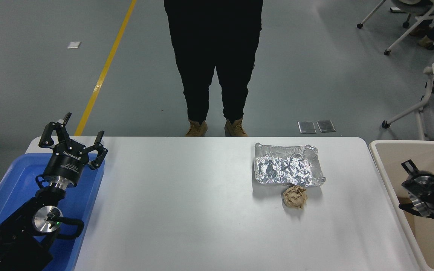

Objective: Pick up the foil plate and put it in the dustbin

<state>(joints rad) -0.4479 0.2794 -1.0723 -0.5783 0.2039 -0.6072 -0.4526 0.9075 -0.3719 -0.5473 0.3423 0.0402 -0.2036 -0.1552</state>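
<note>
The foil plate (288,169) lies flat near the far right corner of the white table (187,210), its crinkled floor bare and nothing held in it. A crumpled brown paper ball (295,197) sits against its near edge, touching or almost touching the rim. Past the table's right edge stands the dustbin (390,150), a big cream tub whose visible inside looks bare apart from a brownish patch low down that cannot be made out. The right gripper (409,184) hangs over the dustbin's opening, well apart from the plate; whether its fingers are spread or pressed together cannot be told from here. By the look of it the task is at the very start: the reach toward the plate, with nothing picked up yet. The next move calls for the arm to cross the table's right edge and take the thin raised rim without nudging the paper ball. The left gripper (73,141) is parked at the table's left edge, fingers spread, over a blue tray (13,177) that shows nothing inside. A person (214,64) stands at the far side.
</note>
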